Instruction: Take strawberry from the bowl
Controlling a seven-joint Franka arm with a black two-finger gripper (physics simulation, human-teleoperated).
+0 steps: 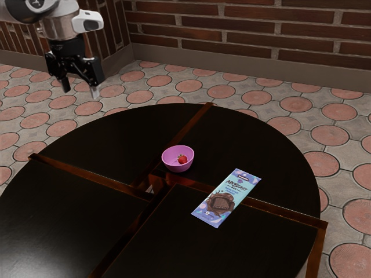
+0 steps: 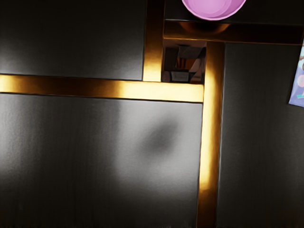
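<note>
The near part of the round, black-topped desk (image 1: 203,249) comes closest, its dark panels divided by reddish-brown wooden strips (image 1: 278,211), on the camera's side of the pink bowl (image 1: 178,167). The MrBeast chocolate bar (image 1: 223,202) lies flat and slanted across one strip, near the bowl, toward the camera and the exterior view's right. The strawberry (image 1: 182,159) sits inside the bowl, toward the exterior view's right of its hollow. Just on the camera's side of the bowl, a small square opening (image 2: 184,61) breaks the desk where strips meet. The end effector (image 1: 80,88) hangs well apart from the bowl, higher and toward the exterior view's left, its two fingers spread with nothing between them. Beyond the bowl and the desk's far edge are floor tiles (image 1: 221,91) with reddish discs and a brick wall (image 1: 249,26).
</note>
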